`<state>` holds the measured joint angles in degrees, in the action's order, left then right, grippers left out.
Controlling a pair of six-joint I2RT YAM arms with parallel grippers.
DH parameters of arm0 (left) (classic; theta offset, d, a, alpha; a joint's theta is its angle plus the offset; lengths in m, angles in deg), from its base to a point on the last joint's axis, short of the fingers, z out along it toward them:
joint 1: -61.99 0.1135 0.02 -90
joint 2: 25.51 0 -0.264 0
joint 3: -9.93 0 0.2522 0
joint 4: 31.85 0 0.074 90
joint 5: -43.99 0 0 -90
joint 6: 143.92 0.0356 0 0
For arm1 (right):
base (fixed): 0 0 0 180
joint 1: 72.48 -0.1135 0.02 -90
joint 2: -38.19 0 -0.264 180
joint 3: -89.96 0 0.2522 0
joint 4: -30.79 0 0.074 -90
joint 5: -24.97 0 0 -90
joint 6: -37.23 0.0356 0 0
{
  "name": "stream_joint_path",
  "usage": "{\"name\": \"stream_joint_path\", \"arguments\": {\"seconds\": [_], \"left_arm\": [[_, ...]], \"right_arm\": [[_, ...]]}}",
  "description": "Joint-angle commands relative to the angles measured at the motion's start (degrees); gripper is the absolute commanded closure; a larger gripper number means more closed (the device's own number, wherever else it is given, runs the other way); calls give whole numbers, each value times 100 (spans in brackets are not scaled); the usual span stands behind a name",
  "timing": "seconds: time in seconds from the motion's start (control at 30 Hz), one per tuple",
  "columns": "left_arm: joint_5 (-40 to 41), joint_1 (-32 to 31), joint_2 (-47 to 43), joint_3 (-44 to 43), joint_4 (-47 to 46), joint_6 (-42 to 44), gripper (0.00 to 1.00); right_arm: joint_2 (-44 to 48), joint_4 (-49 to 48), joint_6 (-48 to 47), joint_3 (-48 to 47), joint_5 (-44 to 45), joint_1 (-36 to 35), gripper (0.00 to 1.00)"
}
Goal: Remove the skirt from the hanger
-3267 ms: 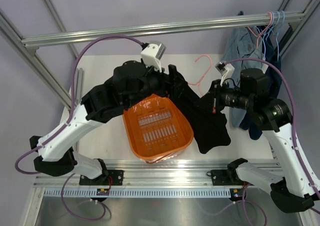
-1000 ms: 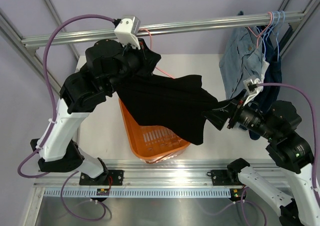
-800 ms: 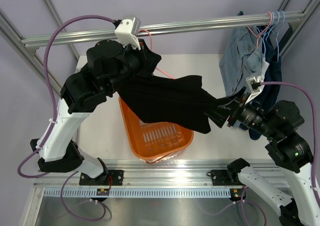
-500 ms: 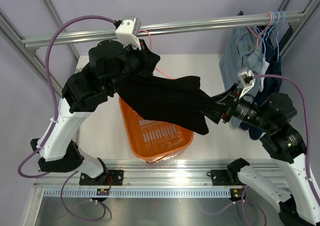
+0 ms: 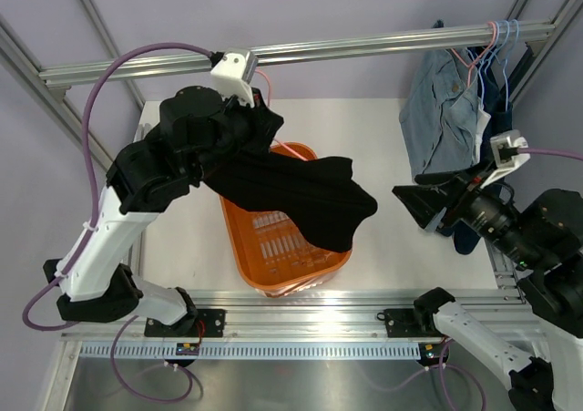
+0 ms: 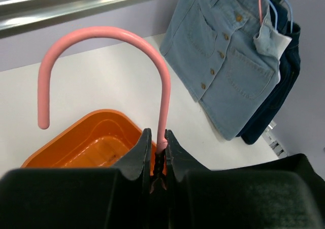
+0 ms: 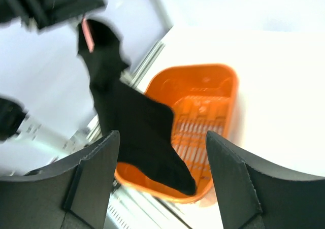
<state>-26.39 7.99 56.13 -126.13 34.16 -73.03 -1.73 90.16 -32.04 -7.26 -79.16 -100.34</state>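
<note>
My left fingers are clamped tight on the stem of a pink hanger, and a black garment drapes from it over an orange basket below. My right fingers are spread wide and hold nothing; they point toward that garment without touching it. The skirt hangs from the skirt's hanger in my left fingers. It is right by my left fingers and off to the left of my right ones, which don't touch it.
</note>
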Motion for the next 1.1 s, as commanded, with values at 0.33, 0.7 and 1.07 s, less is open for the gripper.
{"name": "stream_joint_path", "arguments": {"seconds": [0.33,0.7,1.07], "left_arm": [[-142,-14,-782,866,-655,180,100],[-90,-14,-510,681,-628,303,100],[-2,-14,-342,497,-602,382,100]], "right_arm": [[-1826,63,220,-1586,-1662,-44,48],[-2099,-411,537,-1340,-2102,-202,48],[-2055,-404,503,-1243,-1848,-545,45]]}}
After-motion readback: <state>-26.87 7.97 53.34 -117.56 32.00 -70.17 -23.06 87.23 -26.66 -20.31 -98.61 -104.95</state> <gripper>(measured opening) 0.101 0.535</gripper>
